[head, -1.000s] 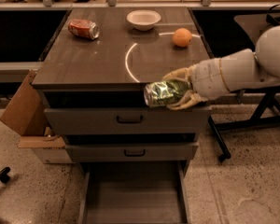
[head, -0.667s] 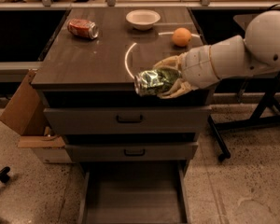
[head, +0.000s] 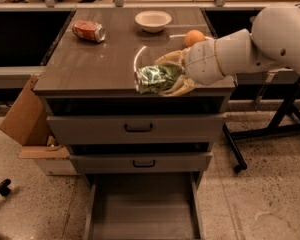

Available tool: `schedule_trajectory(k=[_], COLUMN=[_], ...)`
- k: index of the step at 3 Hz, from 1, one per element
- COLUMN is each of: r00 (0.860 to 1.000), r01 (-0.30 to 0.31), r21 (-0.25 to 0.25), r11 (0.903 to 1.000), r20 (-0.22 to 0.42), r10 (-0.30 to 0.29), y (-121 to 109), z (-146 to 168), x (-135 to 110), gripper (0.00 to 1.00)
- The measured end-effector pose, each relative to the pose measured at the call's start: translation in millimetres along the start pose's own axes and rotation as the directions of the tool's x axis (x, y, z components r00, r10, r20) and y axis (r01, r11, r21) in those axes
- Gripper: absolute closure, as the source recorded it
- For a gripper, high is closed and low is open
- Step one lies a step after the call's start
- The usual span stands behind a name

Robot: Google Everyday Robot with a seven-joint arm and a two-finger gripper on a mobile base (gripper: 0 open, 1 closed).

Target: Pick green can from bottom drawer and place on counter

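At counter, gripper fingers: 1 grn can

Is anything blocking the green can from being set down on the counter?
Nothing visible does. The hand holds the green can at the counter's front edge, over bare surface. The red can, bowl and orange sit farther back.

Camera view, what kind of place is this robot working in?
Probably a lab or office test area: a drawer cabinet with a wood-grain counter, a cardboard box on speckled floor, black stand legs. The gripper holds the green can over the counter's front edge.
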State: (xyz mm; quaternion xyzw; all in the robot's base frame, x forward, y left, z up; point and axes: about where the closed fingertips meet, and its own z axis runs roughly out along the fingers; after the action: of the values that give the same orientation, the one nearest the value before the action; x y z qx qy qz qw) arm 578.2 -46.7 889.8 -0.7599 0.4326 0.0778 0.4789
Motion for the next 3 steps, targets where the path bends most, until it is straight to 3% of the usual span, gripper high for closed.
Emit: schedule_trajectory(k=[1,2,3], r00=[1.0,0.997,0.982], r01=[-0.026,-0.061,-0.16], r21=[-0.007,-0.013,-0.011], r11=[0.9997,0.998,0.9871], r20=[-0.015,-0.05,-0.099], r10=[0.025,0.06,0.158], y=[-13,-41,-73], z=[8,19,41], x=[0,-6,-10], gripper=[1.0,1.0,1.0])
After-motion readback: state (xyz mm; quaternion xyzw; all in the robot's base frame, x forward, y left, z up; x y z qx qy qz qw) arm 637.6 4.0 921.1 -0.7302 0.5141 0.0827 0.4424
